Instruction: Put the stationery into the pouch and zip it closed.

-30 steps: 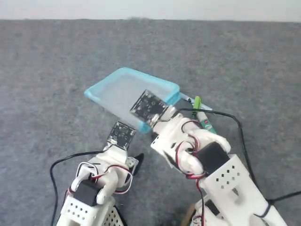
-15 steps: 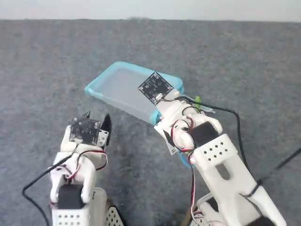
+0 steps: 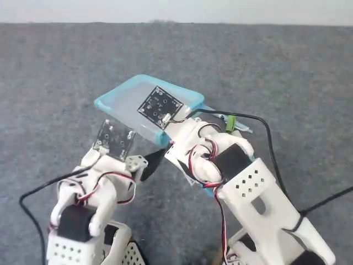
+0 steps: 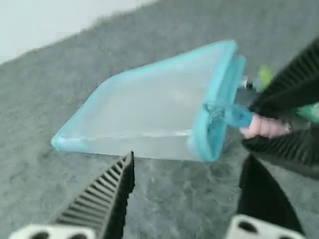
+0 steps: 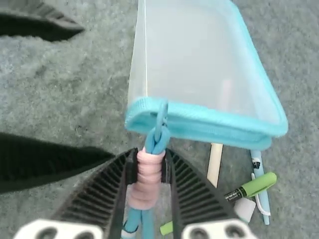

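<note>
The translucent pouch with blue trim is held up off the grey carpet at one corner; in the right wrist view the pouch has its zip edge toward the camera. My right gripper is shut on a pink ribbed tab tied to the blue zip pull at the pouch's corner. The left wrist view shows the same pink tab clamped between black jaws. My left gripper is open just in front of the pouch's near long side and touches nothing. Loose stationery lies beside the pouch: a green marker, a blue-and-white pen and a pale stick.
Grey carpet covers the table, with free room left of and beyond the pouch. The green marker and the other pens sit just right of the right arm. A black cable arcs over that arm.
The left arm drew back to the left, then swung in again to the pouch's near side, gripper open. The right arm moved only slightly.
</note>
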